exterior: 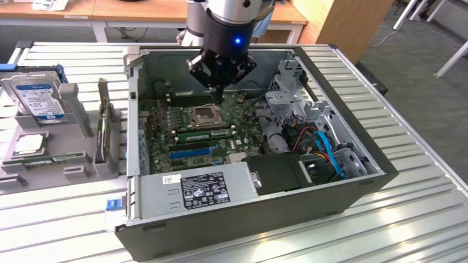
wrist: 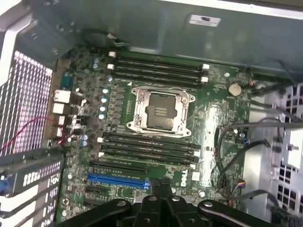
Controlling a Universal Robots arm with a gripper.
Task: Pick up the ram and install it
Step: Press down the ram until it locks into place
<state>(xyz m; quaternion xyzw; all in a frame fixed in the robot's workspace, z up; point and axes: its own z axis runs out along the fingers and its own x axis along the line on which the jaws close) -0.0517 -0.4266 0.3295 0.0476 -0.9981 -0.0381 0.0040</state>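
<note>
Thin green ram [exterior: 52,159] flat in the grey holder [exterior: 80,171]; gripper [exterior: 217,94] pressed together, empty.

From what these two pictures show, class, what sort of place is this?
Probably a robotics lab or workshop set up for computer assembly: an open computer case on a metal slatted table, parts in a grey holder, wooden desks behind.

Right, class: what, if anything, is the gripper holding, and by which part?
Nothing is held. The gripper hangs over the motherboard inside the computer case, jaws shut with nothing between them.
</note>
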